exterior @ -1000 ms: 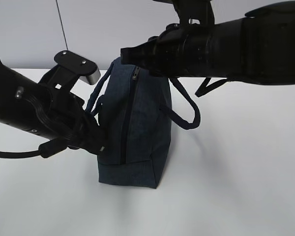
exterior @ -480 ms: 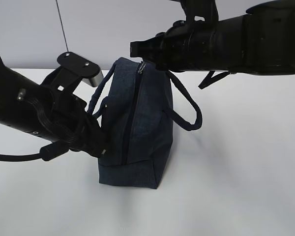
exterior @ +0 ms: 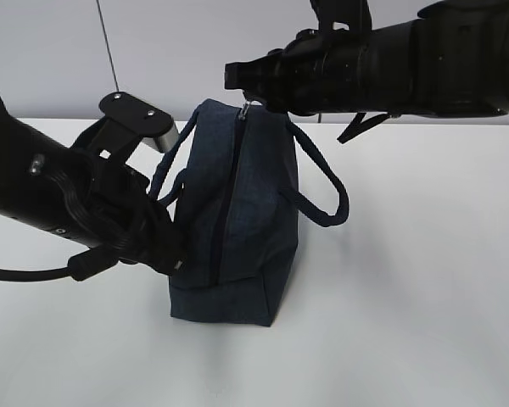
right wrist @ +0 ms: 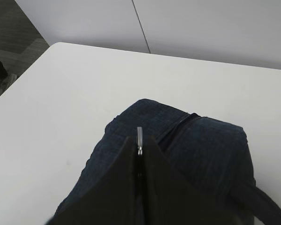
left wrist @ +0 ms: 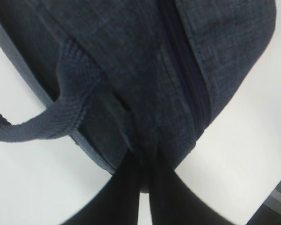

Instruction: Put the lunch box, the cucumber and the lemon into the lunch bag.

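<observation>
White table point(exterior: 424, 280) fills the scene under a pale grey wall point(exterior: 51, 51), and the only task item in sight is the lunch bag point(exterior: 246, 212), standing upright on its base near the middle of the table with its zipper point(exterior: 227, 199) running up the facing end. On the left, the left gripper point(exterior: 176, 259) comes in low from the side and meets the bag's lower edge; in the left wrist view its two dark fingers point(left wrist: 119, 197) are pressed together with a fold of the navy fabric pinched between them, right beside the zipper line. One loop handle point(exterior: 171, 174) droops just above that gripper, against the bag's side. Up at the bag's top corner, the right gripper point(exterior: 237, 78) reaches across from the right, and its jaws are clamped tight on the silver zipper pull point(right wrist: 139, 138), which sticks up out of the fingertips in the right wrist view and hangs directly under them in the exterior view. Below the right arm, the second handle point(exterior: 327, 191) loops out from the bag's far side. Lunch box, cucumber and lemon cannot be seen in any view.
</observation>
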Controlling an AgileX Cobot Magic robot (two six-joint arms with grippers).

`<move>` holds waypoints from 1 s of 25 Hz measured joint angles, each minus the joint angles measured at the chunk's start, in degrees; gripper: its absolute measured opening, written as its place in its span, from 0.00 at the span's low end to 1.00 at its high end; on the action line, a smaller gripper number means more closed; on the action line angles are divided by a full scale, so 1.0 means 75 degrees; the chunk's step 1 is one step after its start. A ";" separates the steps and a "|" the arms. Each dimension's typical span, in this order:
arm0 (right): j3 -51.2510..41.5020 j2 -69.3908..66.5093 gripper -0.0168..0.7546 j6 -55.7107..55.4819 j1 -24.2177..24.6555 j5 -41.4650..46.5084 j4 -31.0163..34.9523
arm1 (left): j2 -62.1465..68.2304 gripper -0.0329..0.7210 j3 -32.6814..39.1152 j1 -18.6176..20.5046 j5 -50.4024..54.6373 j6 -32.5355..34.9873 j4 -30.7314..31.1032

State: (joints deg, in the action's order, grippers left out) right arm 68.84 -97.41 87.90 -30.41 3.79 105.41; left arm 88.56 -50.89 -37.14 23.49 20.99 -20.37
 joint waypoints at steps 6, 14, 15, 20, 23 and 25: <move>0.0281 -0.0307 0.02 0.0021 0.0017 0.0015 0.0000 | 0.0000 0.04 0.0000 -0.0173 0.0081 0.0000 0.0000; 0.0511 -0.0403 0.02 0.0098 0.0034 0.0031 -0.0012 | -0.0013 0.04 0.0000 -0.0173 0.0194 0.0000 -0.0013; 0.0515 -0.0407 0.02 0.0111 0.0034 0.0031 -0.0012 | -0.0016 0.04 0.0000 -0.0173 0.0194 0.0000 -0.0013; 0.0560 -0.0447 0.02 0.0181 0.0034 0.0016 -0.0012 | -0.0029 0.04 0.0000 -0.0173 0.0227 0.0000 -0.0013; 0.0560 -0.0447 0.02 0.0236 0.0034 0.0017 -0.0012 | -0.0046 0.04 0.0000 -0.0173 0.0288 0.0000 -0.0013; 0.0560 -0.0447 0.02 0.0236 0.0034 0.0017 -0.0012 | -0.0126 0.04 0.0000 -0.0173 0.0321 0.0000 -0.0013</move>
State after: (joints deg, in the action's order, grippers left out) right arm 73.04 -100.76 89.67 -30.15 3.92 105.32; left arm 87.61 -50.89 -38.44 25.90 20.99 -20.47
